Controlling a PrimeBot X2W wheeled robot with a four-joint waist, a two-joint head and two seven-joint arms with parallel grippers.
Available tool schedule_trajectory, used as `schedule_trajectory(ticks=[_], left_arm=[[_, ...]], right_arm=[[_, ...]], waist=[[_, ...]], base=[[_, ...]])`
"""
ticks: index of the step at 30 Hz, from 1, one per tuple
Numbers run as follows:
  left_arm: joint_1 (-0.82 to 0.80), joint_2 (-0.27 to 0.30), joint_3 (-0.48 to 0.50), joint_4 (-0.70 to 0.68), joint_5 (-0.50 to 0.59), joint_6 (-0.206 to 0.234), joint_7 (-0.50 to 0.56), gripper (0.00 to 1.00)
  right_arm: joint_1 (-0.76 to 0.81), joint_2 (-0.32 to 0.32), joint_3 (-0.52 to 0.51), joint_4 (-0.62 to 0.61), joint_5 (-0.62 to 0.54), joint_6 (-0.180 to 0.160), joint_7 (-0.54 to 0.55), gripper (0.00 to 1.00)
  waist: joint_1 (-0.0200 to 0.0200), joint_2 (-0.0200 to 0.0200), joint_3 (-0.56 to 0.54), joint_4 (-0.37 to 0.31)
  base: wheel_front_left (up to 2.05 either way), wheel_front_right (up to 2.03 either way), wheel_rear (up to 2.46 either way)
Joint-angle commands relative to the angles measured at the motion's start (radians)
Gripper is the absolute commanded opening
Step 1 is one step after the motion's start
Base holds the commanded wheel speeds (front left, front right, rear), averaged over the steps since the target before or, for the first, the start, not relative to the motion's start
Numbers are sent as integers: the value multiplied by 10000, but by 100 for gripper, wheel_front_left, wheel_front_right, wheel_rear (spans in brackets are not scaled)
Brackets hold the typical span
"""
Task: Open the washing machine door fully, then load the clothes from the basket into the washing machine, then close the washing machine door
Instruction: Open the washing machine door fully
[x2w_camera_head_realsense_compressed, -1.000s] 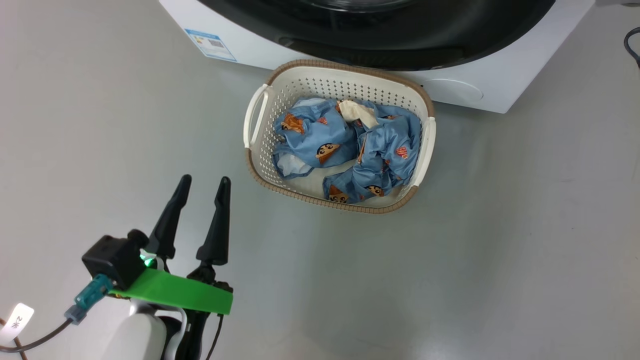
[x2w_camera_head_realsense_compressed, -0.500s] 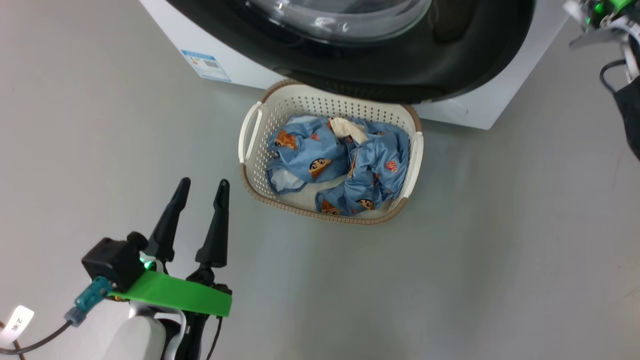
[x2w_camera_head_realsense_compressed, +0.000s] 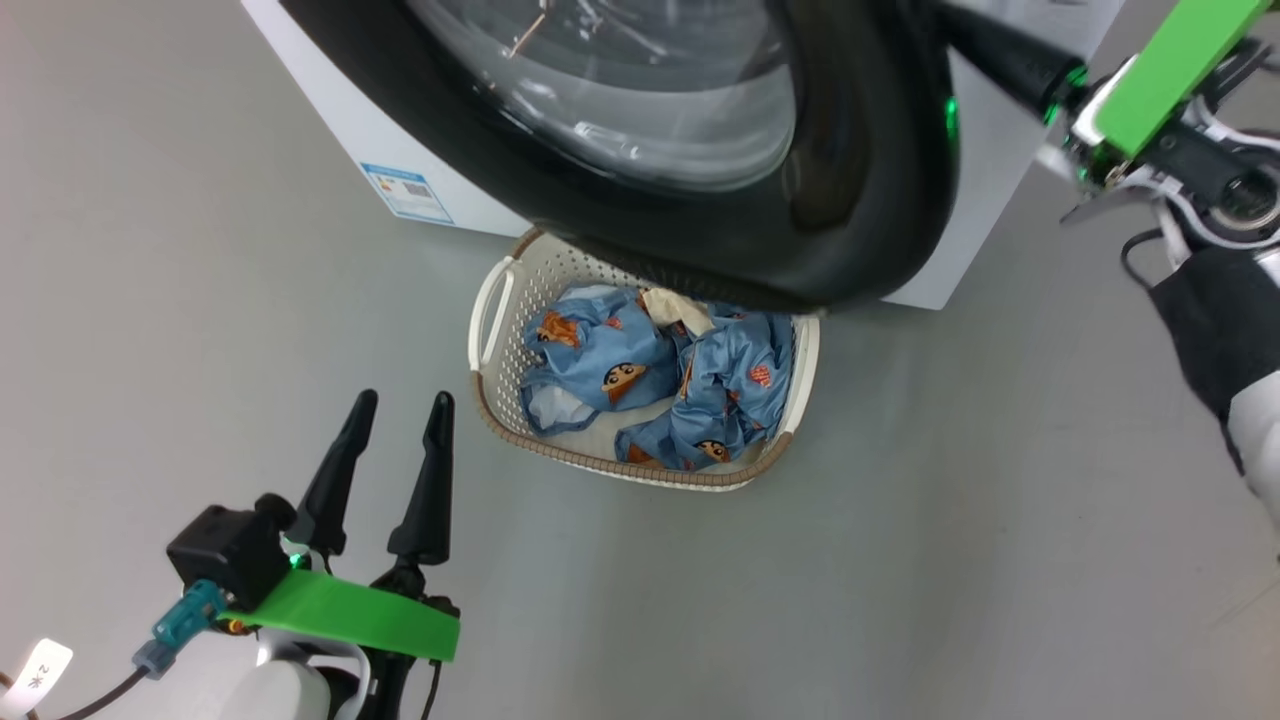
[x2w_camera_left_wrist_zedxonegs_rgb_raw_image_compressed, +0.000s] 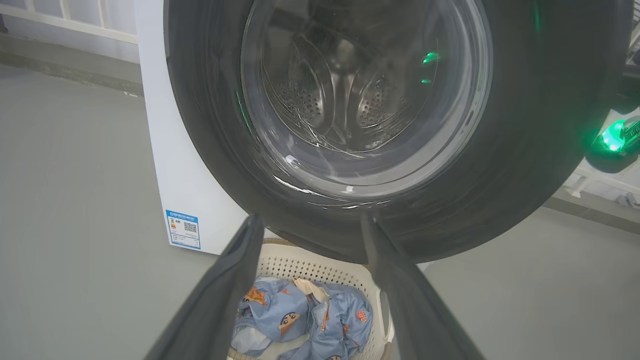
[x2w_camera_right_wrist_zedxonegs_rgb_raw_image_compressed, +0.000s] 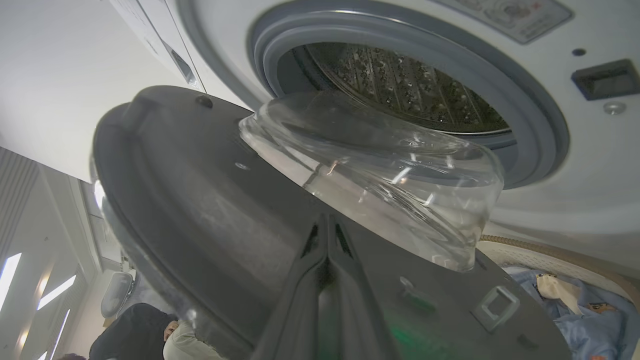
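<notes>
Right gripper (x2w_camera_right_wrist_zedxonegs_rgb_raw_image_compressed: 327, 222) clenched, tips on the inner face of the half-open washing machine door (x2w_camera_right_wrist_zedxonegs_rgb_raw_image_compressed: 200, 215). Left gripper (x2w_camera_head_realsense_compressed: 404, 398) released; basket (x2w_camera_head_realsense_compressed: 600, 463) with clothes (x2w_camera_head_realsense_compressed: 600, 350) ahead-right of it.

**Three viewpoints: high, low and close**

The head camera looks steeply down at the grey floor (x2w_camera_head_realsense_compressed: 900, 560), the cream-white perforated plastic basket (x2w_camera_head_realsense_compressed: 497, 360) near centre and the large round glossy black washing machine door (x2w_camera_head_realsense_compressed: 860, 180) at 12 o'clock. The left wrist camera sits low, facing the door's outer side from a short way off, basket at 6 o'clock. The right wrist camera looks up along its inner side, very close, perforated steel drum (x2w_camera_right_wrist_zedxonegs_rgb_raw_image_compressed: 410, 85) at 1 o'clock. All three share door and basket.
</notes>
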Motion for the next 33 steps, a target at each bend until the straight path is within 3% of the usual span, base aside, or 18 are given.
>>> schedule_trajectory(ticks=[1,33], left_arm=[[47,257,366,-208,132,-25,-65,100],[850,278,517,-204,320,-25,-65,100]], right_arm=[[890,472,542,16,73,-46,375,0],[3314,1100,800,-1573,474,-46,1311,0]], waist=[[0,0,-83,-27],[0,0,-1291,152]], base=[[0,0,0],[0,0,0]])
